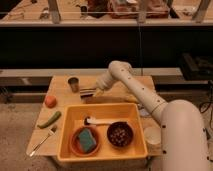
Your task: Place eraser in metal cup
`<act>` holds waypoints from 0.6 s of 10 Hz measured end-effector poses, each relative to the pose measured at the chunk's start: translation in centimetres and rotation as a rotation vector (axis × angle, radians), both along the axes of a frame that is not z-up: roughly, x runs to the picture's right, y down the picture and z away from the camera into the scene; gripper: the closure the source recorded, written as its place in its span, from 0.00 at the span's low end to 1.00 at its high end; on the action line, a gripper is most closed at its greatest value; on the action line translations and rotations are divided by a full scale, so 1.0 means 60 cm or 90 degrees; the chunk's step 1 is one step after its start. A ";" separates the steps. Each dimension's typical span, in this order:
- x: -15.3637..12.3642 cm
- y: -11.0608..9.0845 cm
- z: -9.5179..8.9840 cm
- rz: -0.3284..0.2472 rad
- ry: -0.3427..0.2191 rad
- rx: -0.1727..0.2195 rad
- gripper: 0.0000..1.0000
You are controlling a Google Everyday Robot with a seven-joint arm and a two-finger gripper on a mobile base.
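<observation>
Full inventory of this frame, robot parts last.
dull grey metal cup: 1, grey, far left
dark striped flat eraser: 1, dark, beside cup, in claw
round orange fruit: 1, orange, left edge
long green vegetable: 1, green, front left
yellow plastic tub: 1, yellow, wooden table front
teal sponge: 1, teal, in orange bowl inside tub
dark round bowl: 1, dark, inside tub
white cup: 1, white, right of tub
white robot arm: 1, white, over table
claw: 1, shut on eraser
</observation>
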State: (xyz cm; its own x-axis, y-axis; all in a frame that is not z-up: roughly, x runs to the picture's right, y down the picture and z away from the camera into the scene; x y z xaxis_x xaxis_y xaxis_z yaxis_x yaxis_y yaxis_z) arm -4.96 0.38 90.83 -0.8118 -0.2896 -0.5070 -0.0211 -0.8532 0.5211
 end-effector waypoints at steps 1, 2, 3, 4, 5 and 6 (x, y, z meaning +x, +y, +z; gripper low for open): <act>0.015 -0.022 -0.008 0.029 0.006 -0.001 1.00; 0.027 -0.041 -0.014 0.053 0.013 -0.001 1.00; 0.029 -0.055 -0.020 0.069 0.016 0.001 1.00; 0.027 -0.075 -0.027 0.090 0.016 0.004 1.00; 0.023 -0.096 -0.036 0.114 0.012 0.005 1.00; 0.025 -0.116 -0.044 0.132 0.009 0.007 1.00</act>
